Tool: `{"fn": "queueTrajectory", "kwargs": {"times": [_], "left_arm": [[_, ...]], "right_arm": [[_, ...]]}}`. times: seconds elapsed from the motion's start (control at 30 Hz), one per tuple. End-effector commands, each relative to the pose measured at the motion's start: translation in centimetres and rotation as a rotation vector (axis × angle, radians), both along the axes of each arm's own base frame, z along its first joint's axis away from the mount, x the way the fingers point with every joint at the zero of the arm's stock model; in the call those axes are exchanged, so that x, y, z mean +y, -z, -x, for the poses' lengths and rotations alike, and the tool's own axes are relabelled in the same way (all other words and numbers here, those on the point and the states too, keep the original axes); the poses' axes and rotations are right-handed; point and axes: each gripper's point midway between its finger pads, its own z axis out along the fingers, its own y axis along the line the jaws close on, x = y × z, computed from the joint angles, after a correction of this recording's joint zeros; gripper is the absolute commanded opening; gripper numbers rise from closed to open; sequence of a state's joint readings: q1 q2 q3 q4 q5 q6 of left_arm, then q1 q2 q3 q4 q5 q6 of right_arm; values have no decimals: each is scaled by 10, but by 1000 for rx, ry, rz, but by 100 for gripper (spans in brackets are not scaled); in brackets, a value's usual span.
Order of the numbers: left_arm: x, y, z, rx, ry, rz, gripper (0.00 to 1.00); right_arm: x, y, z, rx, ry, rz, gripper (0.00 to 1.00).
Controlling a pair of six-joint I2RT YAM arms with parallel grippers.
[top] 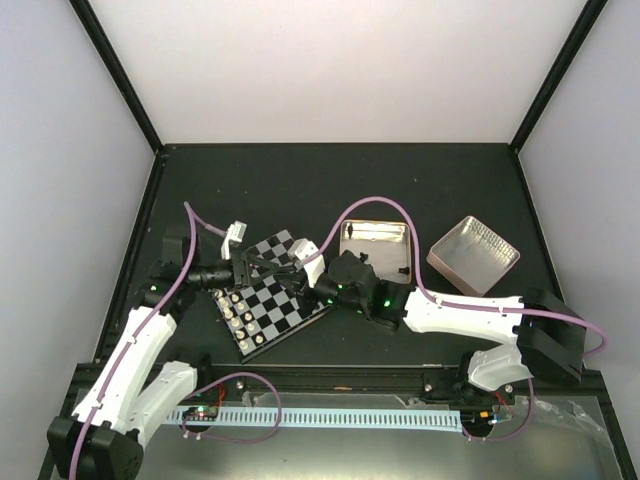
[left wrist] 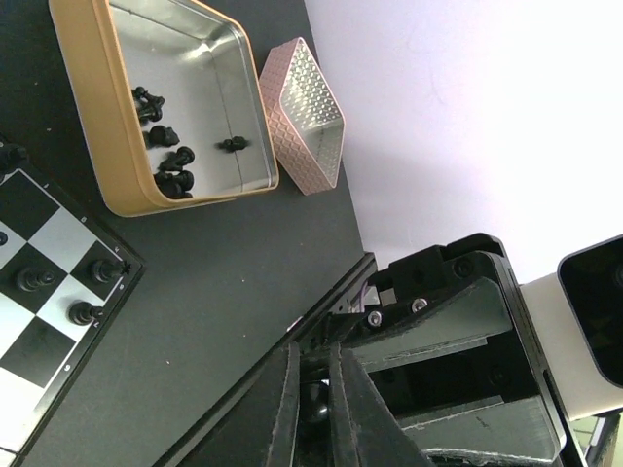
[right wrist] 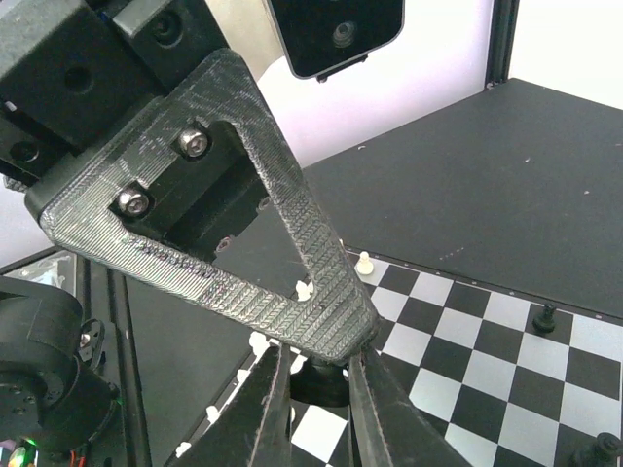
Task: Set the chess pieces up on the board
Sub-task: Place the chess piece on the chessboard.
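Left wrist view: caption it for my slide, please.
Gold-rimmed tin holding black chess pieces, pink tin beside it, board at left.

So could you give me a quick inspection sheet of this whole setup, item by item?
Surface: black table.
Job's things: board sits askew mid-table; a few black pieces stand on it, more lie in the gold tin; white pieces line one edge.
Clutter: empty pink tin beside the gold one.
Grippers: left gripper and right gripper both shut, apparently on one black piece, over the board.
Cables: purple cables run along both arms.
Surroundings: white walls, black frame posts.
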State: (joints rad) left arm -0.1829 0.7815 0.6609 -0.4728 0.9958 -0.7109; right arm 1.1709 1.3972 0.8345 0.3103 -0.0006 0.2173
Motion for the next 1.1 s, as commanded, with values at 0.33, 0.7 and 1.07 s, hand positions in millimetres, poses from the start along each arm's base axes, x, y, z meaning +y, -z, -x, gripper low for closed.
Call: {"fn": "queueTrajectory", "kwargs": {"times": [0.33,0.7,1.07], "left_arm": [[22,5,-17,-153,-134,-176,1],[52,67,-84,-164,-455,-545,2],[32,127,-131,-164,-524,-759,2]], "right_arm": [[-14,-14,-4,87,78,-29,64],[-105,27,-55,351,483,82,71],[-152,44,-79,404,647,120,72]]}}
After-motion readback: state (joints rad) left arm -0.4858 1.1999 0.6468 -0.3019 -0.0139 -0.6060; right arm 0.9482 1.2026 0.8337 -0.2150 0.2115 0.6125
